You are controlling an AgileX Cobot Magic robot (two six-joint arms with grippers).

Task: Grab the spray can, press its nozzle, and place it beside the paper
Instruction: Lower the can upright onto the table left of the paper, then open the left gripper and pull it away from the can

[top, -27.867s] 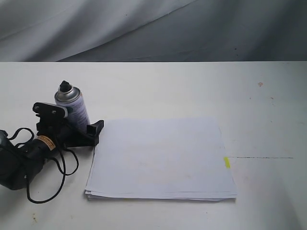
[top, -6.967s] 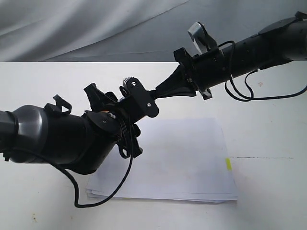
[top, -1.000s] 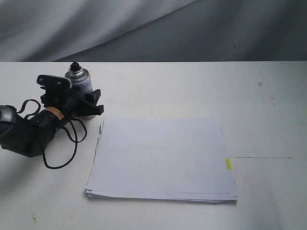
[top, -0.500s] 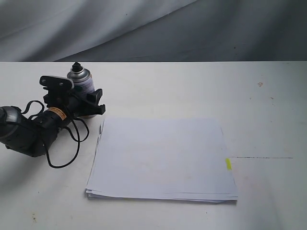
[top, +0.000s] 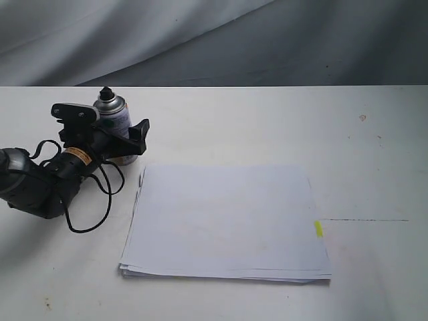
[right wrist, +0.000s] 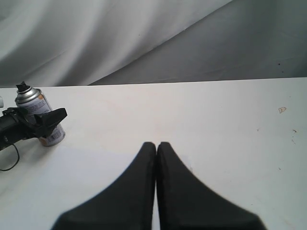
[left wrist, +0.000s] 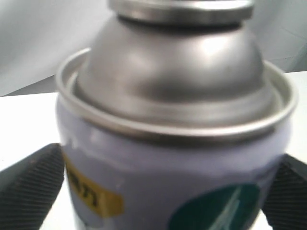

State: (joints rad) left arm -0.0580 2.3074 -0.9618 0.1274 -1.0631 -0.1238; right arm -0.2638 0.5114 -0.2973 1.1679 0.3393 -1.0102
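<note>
the spray can is a small cylinder with a silver dome and a raised silver rim. in the left wrist view its label is pale lilac, with a teal round patch and a yellow-orange patch low on the wall. the tiny black nozzle sits on top of the dome.

the can stands upright on the white desk with its long axis vertical and the nozzle uppermost. which way the nozzle's opening faces is too small to tell. it stands at the far left of the desk in the exterior view, near the far left corner of the paper but apart from it. the paper lies flat, with a yellow tab on its right edge.

the left claw lies low around the can, spread, with a ribbed black pad on either side of the lower wall. in the exterior view the nearer finger stands just off the can.

the right claw is well away from the can, its fingers pressed together with nothing between them.
</note>
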